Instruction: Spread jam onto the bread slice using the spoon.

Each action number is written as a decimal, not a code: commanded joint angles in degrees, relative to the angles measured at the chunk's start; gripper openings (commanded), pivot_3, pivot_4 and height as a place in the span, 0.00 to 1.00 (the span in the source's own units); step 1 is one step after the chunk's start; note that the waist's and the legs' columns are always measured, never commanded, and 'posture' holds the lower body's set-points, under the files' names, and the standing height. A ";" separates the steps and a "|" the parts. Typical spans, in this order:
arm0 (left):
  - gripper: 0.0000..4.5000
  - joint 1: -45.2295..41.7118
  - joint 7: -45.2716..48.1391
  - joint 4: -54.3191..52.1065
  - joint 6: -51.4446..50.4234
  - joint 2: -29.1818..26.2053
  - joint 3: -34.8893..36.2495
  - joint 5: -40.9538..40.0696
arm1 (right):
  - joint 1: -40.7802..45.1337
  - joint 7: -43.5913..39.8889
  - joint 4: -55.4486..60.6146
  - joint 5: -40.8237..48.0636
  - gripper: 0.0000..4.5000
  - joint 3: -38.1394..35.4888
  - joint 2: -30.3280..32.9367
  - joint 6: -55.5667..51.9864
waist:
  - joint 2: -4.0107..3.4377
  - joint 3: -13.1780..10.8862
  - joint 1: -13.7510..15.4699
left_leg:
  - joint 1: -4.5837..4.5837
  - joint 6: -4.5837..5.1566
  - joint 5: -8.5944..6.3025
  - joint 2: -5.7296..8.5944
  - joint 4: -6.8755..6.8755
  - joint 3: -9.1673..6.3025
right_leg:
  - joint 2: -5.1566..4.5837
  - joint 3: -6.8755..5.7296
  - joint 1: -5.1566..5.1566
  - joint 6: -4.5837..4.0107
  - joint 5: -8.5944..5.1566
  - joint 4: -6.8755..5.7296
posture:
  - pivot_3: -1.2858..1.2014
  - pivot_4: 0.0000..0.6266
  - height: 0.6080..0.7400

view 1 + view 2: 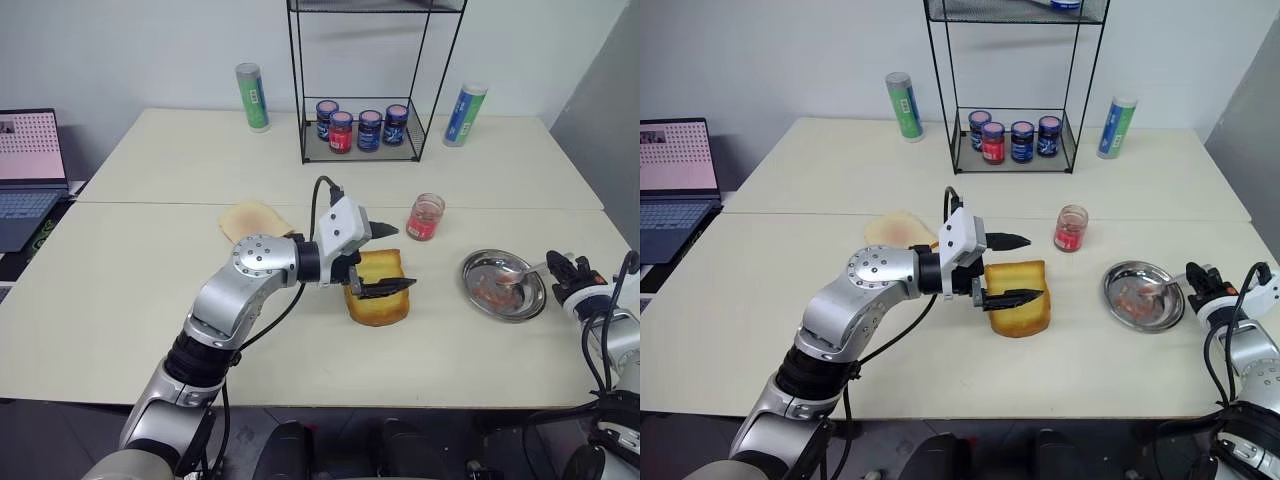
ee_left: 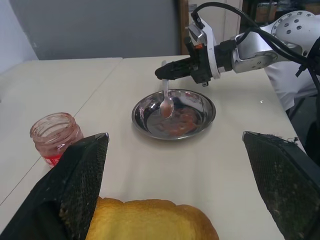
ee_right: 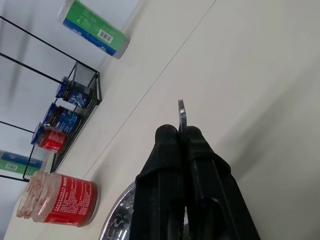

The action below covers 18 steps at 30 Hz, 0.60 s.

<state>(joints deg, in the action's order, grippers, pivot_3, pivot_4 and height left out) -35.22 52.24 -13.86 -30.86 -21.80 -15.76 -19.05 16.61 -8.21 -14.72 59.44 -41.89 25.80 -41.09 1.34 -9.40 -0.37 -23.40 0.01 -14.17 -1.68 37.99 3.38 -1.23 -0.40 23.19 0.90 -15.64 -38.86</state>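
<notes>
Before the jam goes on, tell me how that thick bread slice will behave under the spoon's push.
The bread slice looks thick and spongy, so it will probably dent rather than crack. It seems light and lies loose on the smooth table, so it may slide. The open left gripper hovers above it and could come down to brace it.

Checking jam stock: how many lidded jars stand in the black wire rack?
4. The lidded jars stand in one row on the black wire rack's bottom shelf: blue-labelled, red-labelled, blue-labelled, blue-labelled. None seems hidden behind them.
</notes>
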 commanded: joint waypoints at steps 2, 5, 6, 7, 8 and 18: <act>1.00 -0.34 0.17 -1.37 0.79 -0.24 1.85 -1.38 | 0.59 -0.98 7.55 1.44 0.00 0.99 2.31 -2.07 | -0.06 -0.04 0.01 | 0.00 0.00 0.00 0.00 0.00 0.00 | 0.00 0.01 0.00 0.00 0.00 0.00 | 0.52 0.24 1.00; 1.00 0.21 0.21 -1.59 -1.28 -1.73 6.13 -4.51 | 3.78 1.57 14.54 5.85 0.00 2.03 3.08 -5.91 | -0.14 -0.09 -0.52 | 0.00 0.00 0.00 -0.04 -0.01 0.01 | 0.01 0.01 0.04 0.01 -0.01 -0.02 | 0.52 0.24 1.00; 1.00 0.38 0.28 -1.58 -2.15 -2.41 7.61 -5.75 | 5.22 2.65 16.27 7.09 0.00 2.65 3.36 -7.11 | -0.15 -0.09 -0.68 | -0.01 0.00 0.00 -0.05 -0.02 0.02 | 0.01 0.03 0.07 0.00 0.00 -0.05 | 0.52 0.24 1.00; 1.00 0.63 0.39 -1.64 -3.10 -3.05 9.20 -7.13 | 7.25 3.77 17.66 8.49 0.00 3.41 3.47 -8.09 | -0.19 -0.12 -1.00 | -0.01 0.00 0.00 -0.06 -0.02 -0.01 | 0.02 0.00 0.07 0.05 -0.03 -0.05 | 0.52 0.24 1.00; 1.00 0.85 0.31 -1.71 -3.97 -3.56 10.55 -8.37 | 9.32 4.66 18.63 9.37 0.00 4.32 3.62 -8.82 | -0.24 -0.15 -1.42 | -0.01 0.00 0.00 -0.08 -0.02 -0.01 | 0.03 0.00 0.07 0.10 -0.06 -0.06 | 0.52 0.24 1.00; 1.00 1.03 -7.43 0.91 -3.38 -1.41 15.54 -9.00 | 27.13 2.70 12.80 -6.14 0.00 21.26 1.59 -1.82 | -0.19 -0.17 -0.75 | -0.14 0.00 0.00 -0.02 -0.02 -0.07 | -0.02 -0.09 0.10 -0.07 0.04 0.05 | 0.52 0.24 1.00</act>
<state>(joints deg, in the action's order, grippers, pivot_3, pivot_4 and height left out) -33.87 46.75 -12.52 -36.58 -24.33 -0.55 -28.94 41.30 -2.68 0.26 59.91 -24.88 27.39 -47.42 1.15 -9.56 -1.12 -23.60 0.01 -14.17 -1.69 37.97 3.31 -1.28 -0.51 23.30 0.80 -15.58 -38.74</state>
